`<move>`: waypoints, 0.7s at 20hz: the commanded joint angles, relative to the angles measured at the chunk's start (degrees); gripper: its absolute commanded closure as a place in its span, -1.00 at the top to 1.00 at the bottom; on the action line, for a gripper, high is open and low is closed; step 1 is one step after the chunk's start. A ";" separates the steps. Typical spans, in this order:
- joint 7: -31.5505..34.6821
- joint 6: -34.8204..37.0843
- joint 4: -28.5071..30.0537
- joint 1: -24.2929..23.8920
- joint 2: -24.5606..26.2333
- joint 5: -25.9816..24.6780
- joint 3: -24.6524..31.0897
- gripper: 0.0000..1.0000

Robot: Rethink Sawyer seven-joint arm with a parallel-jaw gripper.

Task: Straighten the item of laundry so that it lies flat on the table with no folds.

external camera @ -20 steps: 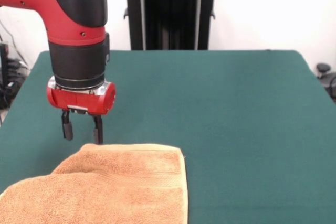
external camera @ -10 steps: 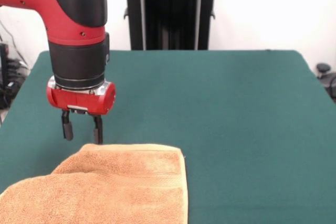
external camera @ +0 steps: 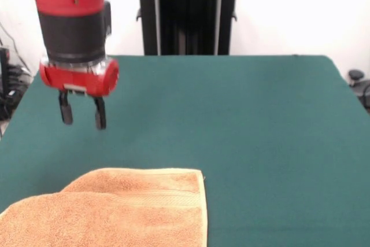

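One towel [external camera: 121, 209] is all that's sitting on the table [external camera: 248, 120] right now, and it's lying below the claw [external camera: 81, 117] and a bit off to the picture's right of it, down at the near edge of the front view. The claw is hanging in the air well clear of it, fingers [external camera: 100, 117] spread apart with nothing between them, so it's open and empty. The fingers are pointing straight down at bare green felt, not at the cloth.

The towel is orange-tan terry and it isn't lying flat. Its far-left corner is sloping in at an angle instead of squaring off, and a second layer seems to be bulging out underneath on the left side, so it's looking doubled over there. A woven band is running across it partway down from the far edge. The right side is looking straight and tidy, with a thin pale edge showing at the far-right corner. The near part is running out of the frame, so I can't tell how the rest is lying.
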 commanded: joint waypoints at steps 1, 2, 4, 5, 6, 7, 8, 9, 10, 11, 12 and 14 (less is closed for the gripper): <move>0.41 13.99 4.97 1.27 -6.07 3.57 2.70 1.00; 0.20 13.62 4.34 1.14 -5.35 3.29 2.91 1.00; 0.56 11.94 3.58 1.00 -3.62 2.83 3.30 1.00; 1.02 10.92 3.26 1.10 -2.87 2.62 3.37 1.00; 1.51 10.33 2.73 1.34 -2.13 2.35 3.35 1.00; 1.75 9.82 1.83 1.54 -1.24 2.07 3.46 1.00; 1.95 9.59 1.09 1.69 -0.35 2.07 3.65 1.00; 2.32 9.27 0.20 1.97 0.53 1.99 3.65 1.00; 2.59 8.57 -0.53 2.25 1.33 1.74 3.63 1.00; 2.75 7.50 -1.45 2.47 2.36 1.41 3.66 1.00; 2.58 6.41 -2.24 2.44 3.47 1.13 3.89 1.00; 2.05 4.55 -3.28 2.10 5.46 0.92 4.50 1.00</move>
